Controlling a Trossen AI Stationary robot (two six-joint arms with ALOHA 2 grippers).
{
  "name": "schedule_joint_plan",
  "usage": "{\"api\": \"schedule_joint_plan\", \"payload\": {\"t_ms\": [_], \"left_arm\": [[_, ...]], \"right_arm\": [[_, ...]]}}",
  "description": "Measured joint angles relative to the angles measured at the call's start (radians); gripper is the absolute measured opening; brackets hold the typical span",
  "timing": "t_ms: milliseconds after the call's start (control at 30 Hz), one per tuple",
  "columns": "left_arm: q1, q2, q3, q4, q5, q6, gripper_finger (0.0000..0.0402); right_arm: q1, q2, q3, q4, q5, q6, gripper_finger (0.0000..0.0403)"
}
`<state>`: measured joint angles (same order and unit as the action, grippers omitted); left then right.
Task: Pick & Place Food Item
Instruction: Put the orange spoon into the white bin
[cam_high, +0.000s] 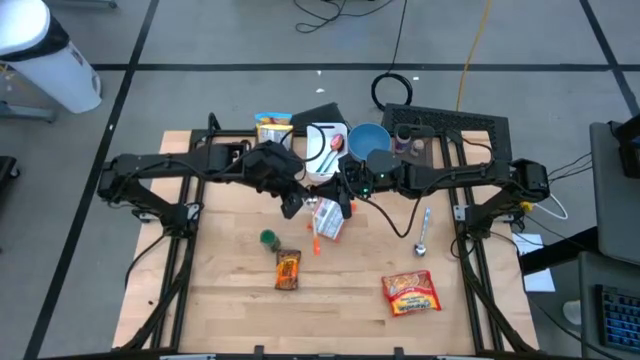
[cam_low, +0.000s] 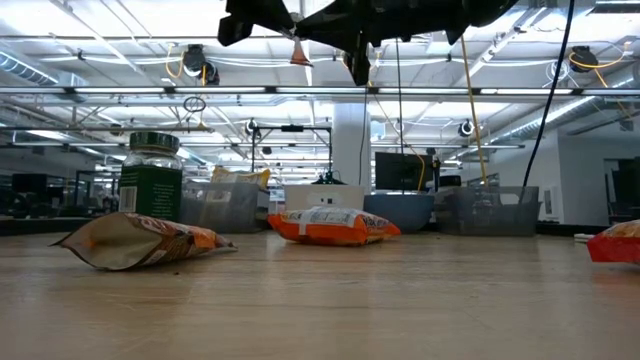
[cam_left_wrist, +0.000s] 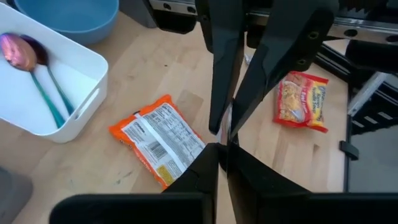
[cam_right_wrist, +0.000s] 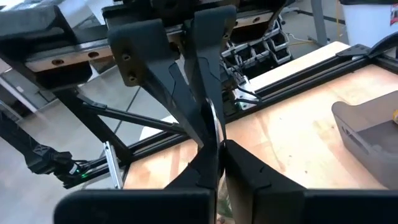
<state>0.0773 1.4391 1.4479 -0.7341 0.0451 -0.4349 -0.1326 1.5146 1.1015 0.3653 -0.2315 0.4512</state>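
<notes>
Orange snack packet lies flat, label up.

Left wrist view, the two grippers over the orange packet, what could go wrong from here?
1. The left gripper and right gripper are both shut, tip to tip and very close; moving either one closer could knock them together.
2. The orange packet lies flat on the table, held by neither gripper. Coming down shut would probably press or push it, perhaps against the white bin beside it.
</notes>
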Motion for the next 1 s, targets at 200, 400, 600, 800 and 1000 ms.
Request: {"api": "schedule_joint_plan", "payload": {"t_ms": [200, 400, 600, 800, 1000], "left_arm": [[0.05, 0.0, 0.0, 0.004, 0.157, 0.016, 0.0053], [0.119, -0.006, 0.0, 0.005, 0.33, -0.005, 0.0132], [0.171, -0.013, 0.0, -0.036, 0.425, -0.016, 0.02], [0.182, -0.014, 0.0, -0.099, 0.421, 0.001, 0.0226], [0.156, -0.015, 0.0, -0.057, 0.331, -0.014, 0.0227]], "right_arm": [[-0.006, 0.0, 0.0, 0.003, -0.009, -0.001, 0.0001], [-0.006, 0.0, 0.0, 0.021, -0.008, -0.009, 0.0], [-0.018, -0.024, -0.001, 0.029, -0.007, -0.013, 0.0], [-0.054, -0.082, -0.001, 0.027, 0.0, -0.019, 0.0], [-0.099, -0.134, -0.001, -0.013, 0.003, -0.023, 0.0]]}}
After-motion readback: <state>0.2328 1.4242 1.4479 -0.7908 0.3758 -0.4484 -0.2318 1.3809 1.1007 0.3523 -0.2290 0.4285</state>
